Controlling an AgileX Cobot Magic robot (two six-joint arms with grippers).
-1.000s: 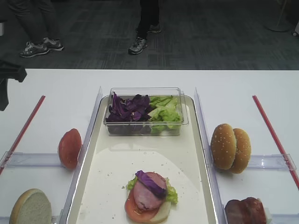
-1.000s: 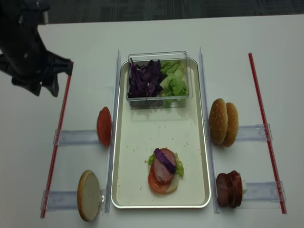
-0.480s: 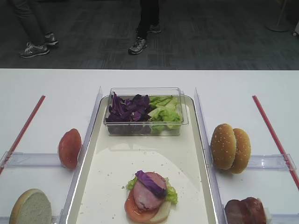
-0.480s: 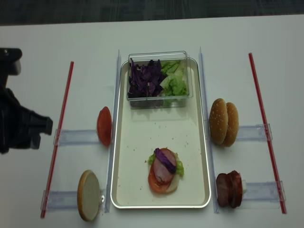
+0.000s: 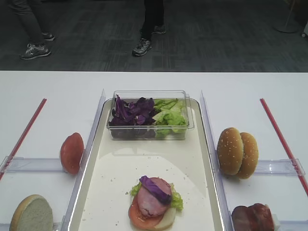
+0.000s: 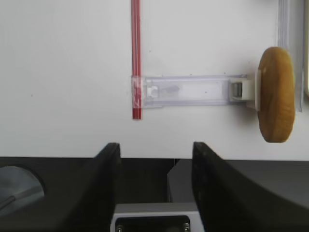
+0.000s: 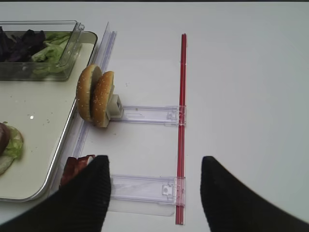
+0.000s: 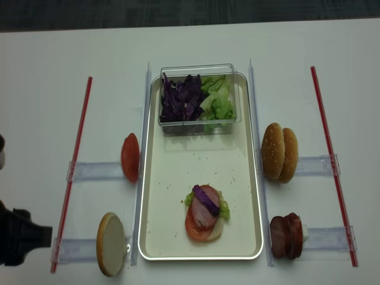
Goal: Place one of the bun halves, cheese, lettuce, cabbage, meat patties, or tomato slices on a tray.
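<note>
Purple cabbage (image 8: 205,198) tops the stack on the tray (image 8: 172,233); both end effectors, left (image 6: 155,159) and right (image 7: 153,181), stand apart, empty.

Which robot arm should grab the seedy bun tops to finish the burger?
The right, probably. Its open tool hangs on the same side as the sesame bun halves, just beside the tray. The left tool sits at the near table edge.
</note>
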